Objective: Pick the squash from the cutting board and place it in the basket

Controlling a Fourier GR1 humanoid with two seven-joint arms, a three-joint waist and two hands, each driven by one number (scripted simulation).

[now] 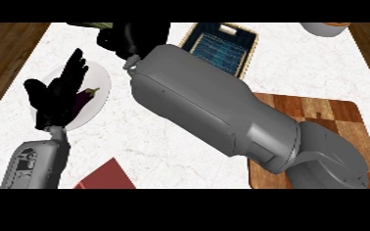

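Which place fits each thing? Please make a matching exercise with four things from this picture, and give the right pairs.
Things:
1. basket
2. cutting board
3. eggplant
4. left hand

Places:
A. at the view's right, partly under the right forearm
B. on the white plate
C. at the view's left, fingers up, in front of the plate
D. near the counter's far edge, beside the right hand

Pairs: 1-D, 2-A, 3-B, 4-C

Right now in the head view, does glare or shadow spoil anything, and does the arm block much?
Head view: light is even, no glare on the counter and no hard shadows. Head view: the right forearm covers the middle, hiding the basket's near corner and part of the cutting board; the black right hand reads as one dark mass.
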